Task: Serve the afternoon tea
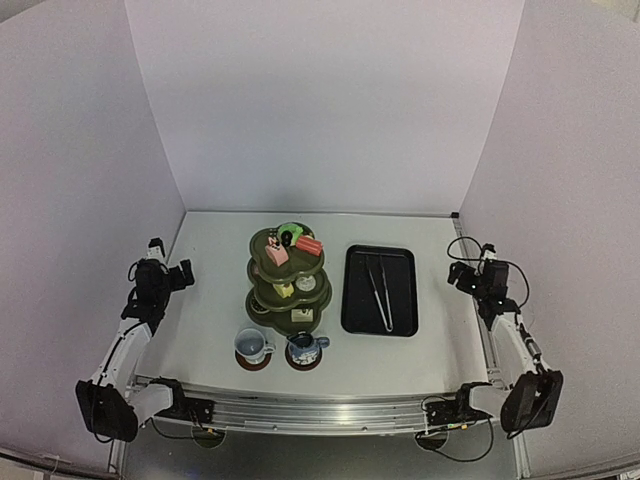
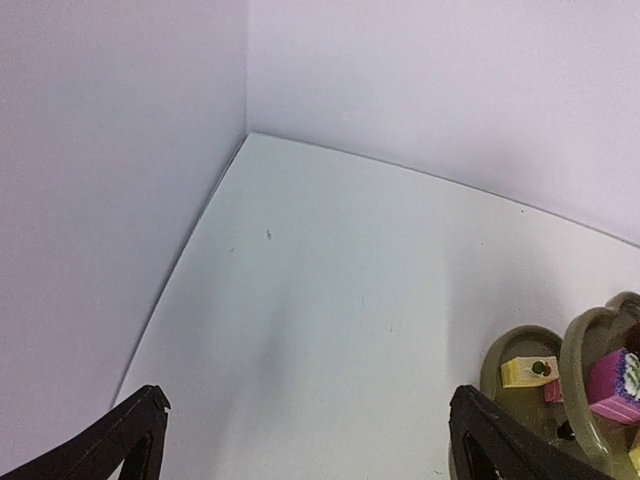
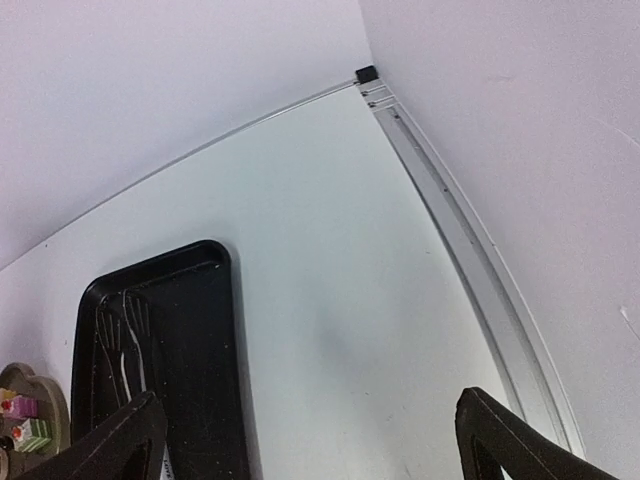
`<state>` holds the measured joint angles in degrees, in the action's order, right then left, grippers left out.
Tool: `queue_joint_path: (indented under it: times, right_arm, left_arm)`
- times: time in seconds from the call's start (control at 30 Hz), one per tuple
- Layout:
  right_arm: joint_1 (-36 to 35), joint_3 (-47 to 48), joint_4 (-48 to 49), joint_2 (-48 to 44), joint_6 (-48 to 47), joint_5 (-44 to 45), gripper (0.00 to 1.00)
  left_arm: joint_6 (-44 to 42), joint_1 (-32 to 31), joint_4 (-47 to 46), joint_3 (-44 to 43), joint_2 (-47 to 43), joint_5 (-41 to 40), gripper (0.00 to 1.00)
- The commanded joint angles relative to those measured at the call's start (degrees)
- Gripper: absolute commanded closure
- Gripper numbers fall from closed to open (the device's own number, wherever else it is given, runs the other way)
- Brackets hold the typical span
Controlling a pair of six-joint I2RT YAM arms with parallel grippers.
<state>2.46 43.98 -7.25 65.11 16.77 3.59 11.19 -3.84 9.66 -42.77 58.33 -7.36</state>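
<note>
1. Left gripper [image 2: 308,415] off by the left edge of the table [image 2: 330,280], well apart from the stand; jaws spread wide over bare surface; only two dark fingertips [image 2: 140,430] in the wrist view, the rest cut off below.
2. Right gripper [image 3: 310,410] near the right edge; jaws likewise wide, gripping nothing; fingers cropped by the frame bottom.
3. Olive-green three-tier stand [image 1: 288,280] mid-table, just left of the black tray [image 1: 352,300]; on top a green doughnut [image 1: 291,229], a red cake [image 1: 309,245] and a pink cake [image 1: 277,254]; a dark piece between them too small to name; lower tiers largely hidden under the upper ones, so cake count there impossible to tell.
4. Left cup [image 1: 252,344] and right cup [image 1: 304,348] in front of the stand, each on one of the brown coasters [image 1: 254,366]; coasters mostly covered, only rims peeking out.
5. Metal tongs [image 1: 379,288] lying lengthwise in the tray; faint in the right wrist view.
6. In the left wrist view, stand clipped at the corner; yellow cake [image 2: 528,371] on a low tier.
</note>
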Motion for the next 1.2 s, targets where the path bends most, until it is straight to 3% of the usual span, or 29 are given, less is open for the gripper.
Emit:
queue_joint_path:
  times: [0.0,0.17,0.23,0.4,0.5,0.63,0.83,1.0,1.17]
  right_arm:
    - [3.82,-10.51,7.53,-10.47,-1.06,-10.43,0.02]
    - [3.90,-24.56,19.32,-22.91,-1.98,-19.56,0.02]
    - [3.93,-28.73,21.05,-28.78,-2.03,-18.82,0.02]
    - [3.87,-36.44,23.22,-40.71,-3.20,-18.75,0.02]
    - [3.87,-38.49,23.46,-44.80,-3.69,-16.01,0.02]
    - [3.88,-39.31,23.18,-46.10,-5.05,-13.69,0.02]
    - [3.87,-39.24,22.68,-44.95,-6.28,-12.56,0.02]
    - [3.87,-39.30,22.33,-44.98,-6.23,-11.74,0.02]
    - [3.87,-39.32,21.88,-44.89,-6.53,-11.28,0.02]
  left_arm:
    - [3.20,6.59,-11.83,8.99,-3.62,5.20,0.00]
    - [1.37,11.55,-20.41,16.92,-5.51,10.30,0.00]
    - [-1.58,12.83,-22.60,19.45,-6.75,15.23,0.00]
    - [1.46,14.55,-24.69,25.00,-10.72,15.39,0.00]
    - [-2.70,15.13,-27.59,28.77,-12.35,20.22,0.00]
    - [-11.06,15.23,-29.91,33.08,-14.45,24.68,0.00]
    - [-5.88,15.20,-23.05,32.19,-17.17,18.01,0.00]
    - [-5.04,15.22,-12.11,28.76,-17.10,19.45,0.00]
    - [-5.39,15.24,-11.69,28.36,-16.41,20.51,0.00]
